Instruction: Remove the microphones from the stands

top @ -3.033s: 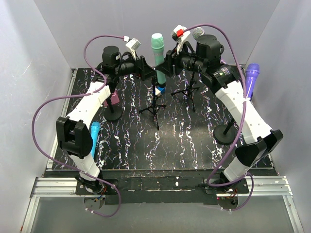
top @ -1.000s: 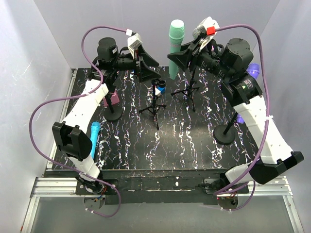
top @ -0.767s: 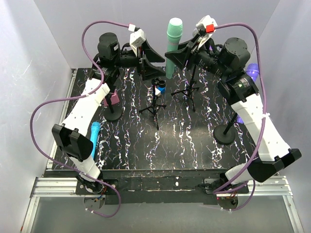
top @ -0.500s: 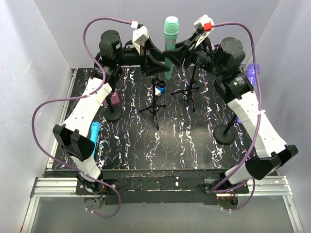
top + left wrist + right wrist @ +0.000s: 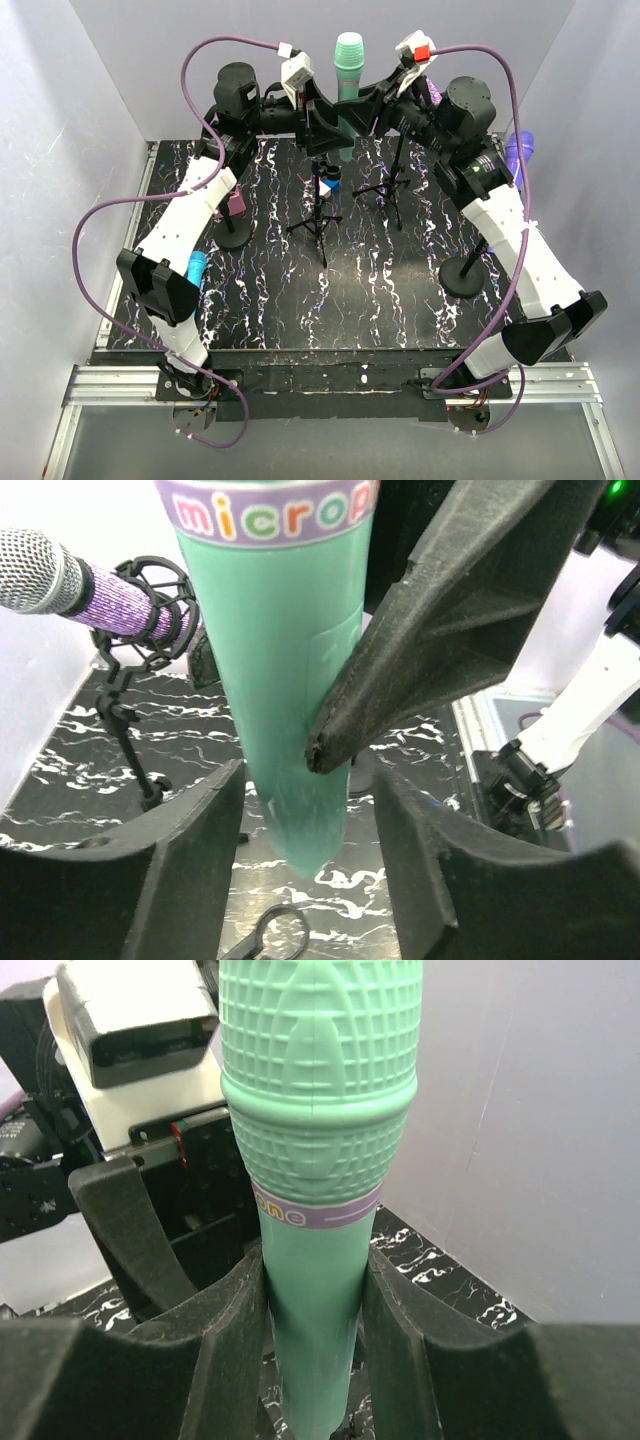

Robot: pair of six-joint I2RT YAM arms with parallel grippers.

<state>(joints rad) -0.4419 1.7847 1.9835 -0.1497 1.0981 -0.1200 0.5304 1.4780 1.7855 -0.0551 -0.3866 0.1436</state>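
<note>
Left gripper (image 5: 310,778) swung in from left since a second ago; its fingers now flank tapered lower end of green microphone (image 5: 349,62). They stand just off it. Right gripper (image 5: 312,1260) clenched on handle just below purple band (image 5: 318,1212). Microphone upright in air at back of table (image 5: 400,290), lifted clear above tripod stand (image 5: 322,210).

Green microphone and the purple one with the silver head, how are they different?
The green microphone stands upright, gripped by the right gripper; the purple microphone lies nearly level in its stand's clip. The green one's head is moulded plastic; the purple one's is silver mesh. Both are handheld microphones.
</note>
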